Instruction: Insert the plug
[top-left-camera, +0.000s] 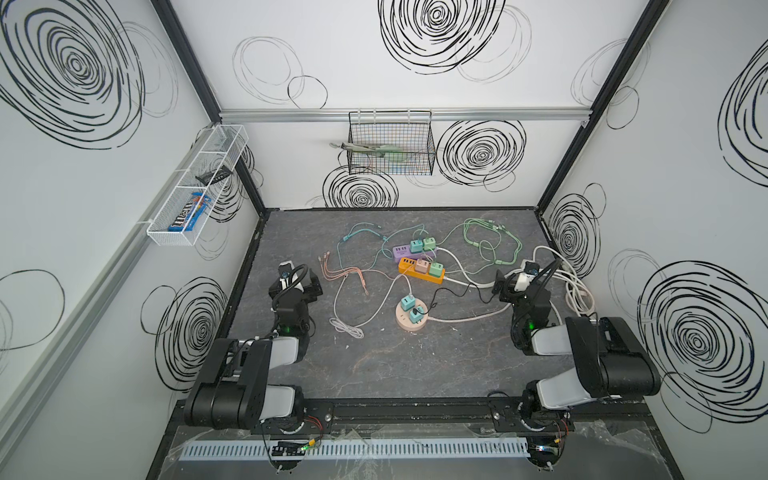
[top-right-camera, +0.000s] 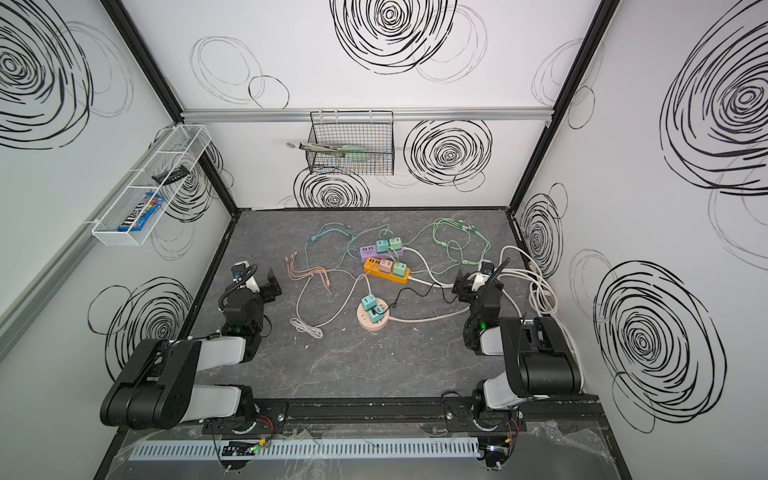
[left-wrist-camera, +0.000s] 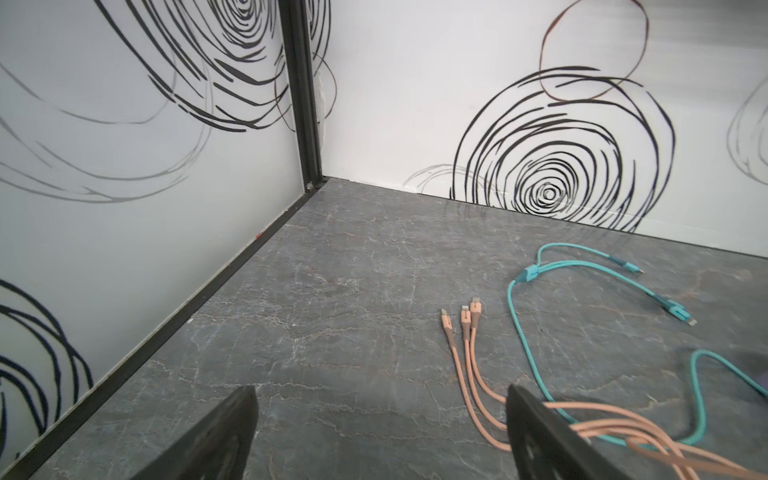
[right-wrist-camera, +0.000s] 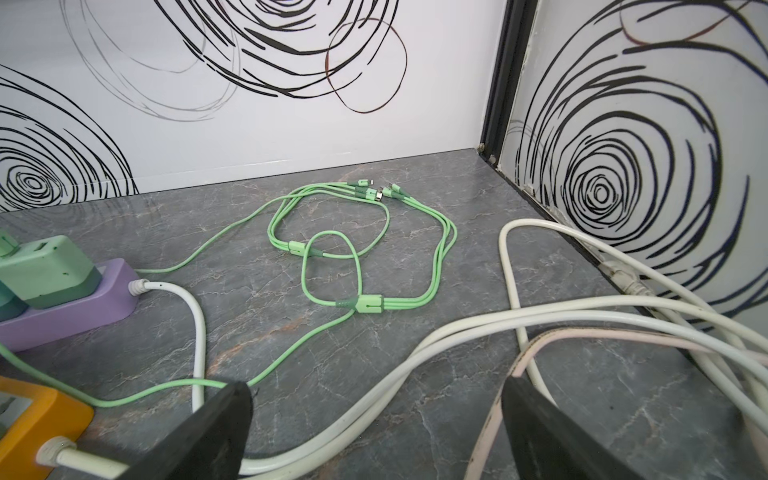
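Observation:
Three power strips lie mid-table in both top views: a purple one (top-left-camera: 399, 252), an orange one (top-left-camera: 415, 274) and a round pink one (top-left-camera: 411, 320). Each carries small cube chargers; on the round one stand two teal chargers (top-left-camera: 407, 301) beside a small black plug with a thin black lead (top-left-camera: 417, 310). Which plug the task means I cannot tell. My left gripper (top-left-camera: 309, 286) (left-wrist-camera: 380, 395) hovers open over bare table at the left, holding nothing. My right gripper (top-left-camera: 500, 286) (right-wrist-camera: 374, 390) is open at the right, over white cords (right-wrist-camera: 332, 428), with nothing between its fingers.
Loose cables sprawl around the strips: pink three-headed (left-wrist-camera: 465, 332), teal (left-wrist-camera: 528, 276), green (right-wrist-camera: 368, 302) and a white coil (top-left-camera: 345, 326). Thick white cords (top-left-camera: 575, 286) pile against the right wall. Wire baskets hang on the back wall (top-left-camera: 390, 145) and left wall (top-left-camera: 199, 187).

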